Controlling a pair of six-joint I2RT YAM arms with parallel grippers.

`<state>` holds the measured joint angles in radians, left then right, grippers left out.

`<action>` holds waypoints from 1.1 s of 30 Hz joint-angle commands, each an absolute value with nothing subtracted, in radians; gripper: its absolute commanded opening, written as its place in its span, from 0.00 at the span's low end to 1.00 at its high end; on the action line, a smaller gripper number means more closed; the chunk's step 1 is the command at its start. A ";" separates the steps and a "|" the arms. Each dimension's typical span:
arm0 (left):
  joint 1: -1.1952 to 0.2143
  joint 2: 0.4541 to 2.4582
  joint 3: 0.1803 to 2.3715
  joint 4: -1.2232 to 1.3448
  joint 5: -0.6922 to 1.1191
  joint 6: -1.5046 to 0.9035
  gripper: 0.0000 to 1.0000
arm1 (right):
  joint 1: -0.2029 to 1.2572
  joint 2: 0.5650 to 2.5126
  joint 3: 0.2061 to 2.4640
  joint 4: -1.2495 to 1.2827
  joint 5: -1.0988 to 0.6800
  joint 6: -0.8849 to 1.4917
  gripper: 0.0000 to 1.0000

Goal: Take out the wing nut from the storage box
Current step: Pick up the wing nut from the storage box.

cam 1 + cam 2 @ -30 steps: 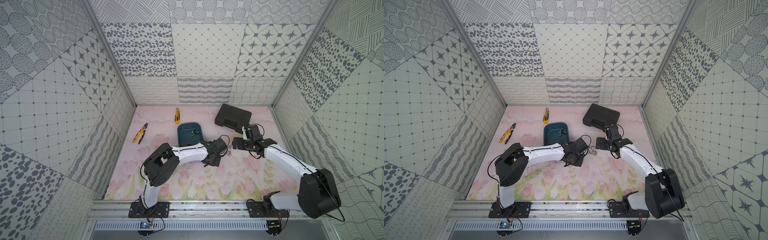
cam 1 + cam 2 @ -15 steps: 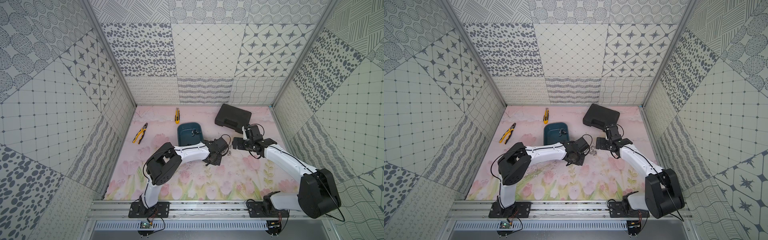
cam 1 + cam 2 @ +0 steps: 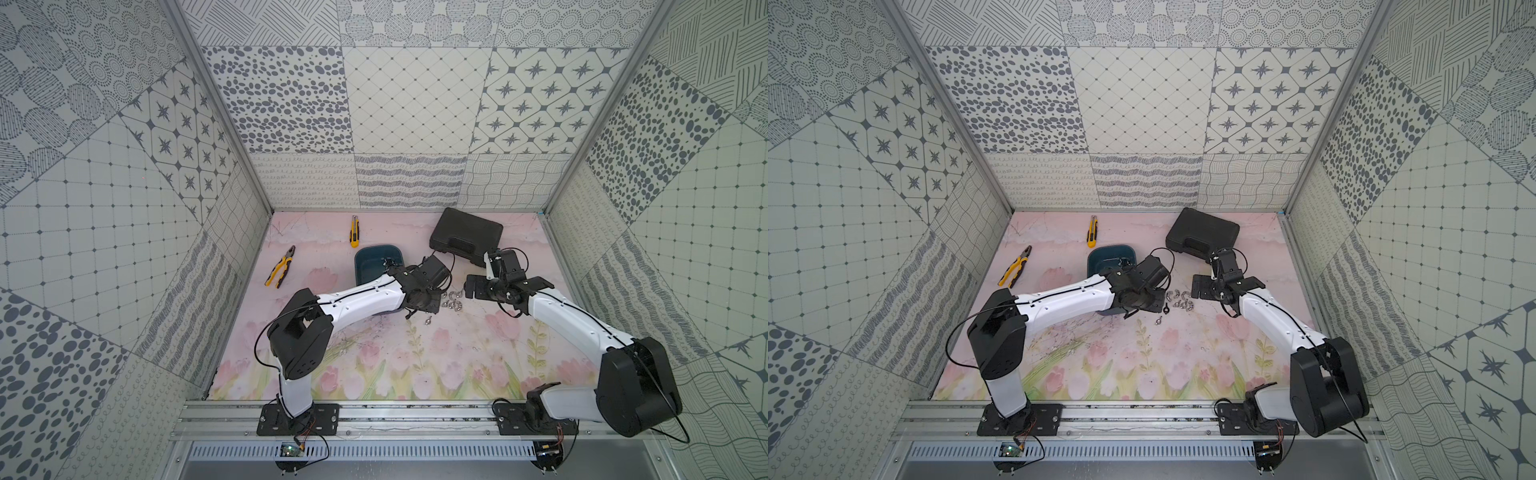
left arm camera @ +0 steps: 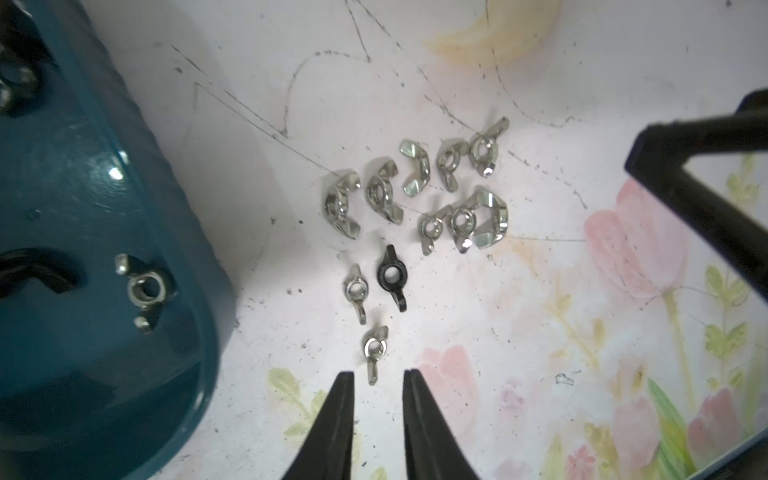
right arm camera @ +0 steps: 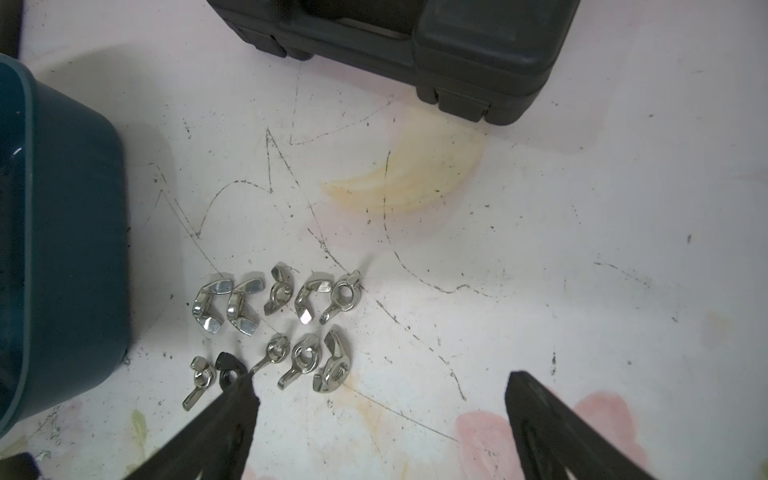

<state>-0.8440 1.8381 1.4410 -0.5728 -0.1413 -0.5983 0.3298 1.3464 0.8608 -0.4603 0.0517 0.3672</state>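
The dark teal storage box (image 3: 376, 266) stands on the mat behind my left arm. In the left wrist view one silver wing nut (image 4: 145, 291) lies inside the storage box (image 4: 83, 187), beside a dark piece. My left gripper (image 4: 378, 374) hovers just outside the box, open by a narrow gap and holding nothing. A small silver wing nut (image 4: 374, 353) lies loose on the mat right at its tips; the same nut (image 3: 428, 320) shows in both top views. My right gripper (image 5: 382, 386) is wide open and empty, close to several wing nuts (image 5: 282, 299) lying on the mat.
Several silver wing nuts and one black one (image 4: 390, 278) lie between the two grippers. A black hard case (image 3: 465, 237) sits at the back right. Yellow pliers (image 3: 280, 272) and a yellow utility knife (image 3: 354, 230) lie at the back left.
My left gripper's jaws have parted a little, and the small wing nut now lies free on the mat. The right arm has not moved.
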 commanded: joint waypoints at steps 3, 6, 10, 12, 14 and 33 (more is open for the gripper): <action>-0.671 1.795 1.447 -0.617 -0.163 -0.549 0.27 | 0.335 1.348 0.874 -0.441 0.040 0.364 0.97; -0.598 1.813 1.459 -0.606 -0.140 -0.543 0.27 | 0.341 1.361 0.880 -0.439 0.042 0.365 0.97; -0.527 1.872 1.498 -0.601 -0.103 -0.504 0.27 | 0.348 1.378 0.890 -0.437 0.045 0.365 0.97; -0.502 1.905 1.521 -0.604 -0.086 -0.480 0.27 | 0.351 1.383 0.894 -0.438 0.047 0.365 0.97; -0.480 1.930 1.530 -0.589 -0.074 -0.460 0.27 | 0.353 1.389 0.897 -0.437 0.049 0.365 0.97; -0.379 2.171 1.729 -0.578 0.034 -0.434 0.25 | 0.372 1.433 0.925 -0.437 0.069 0.367 0.97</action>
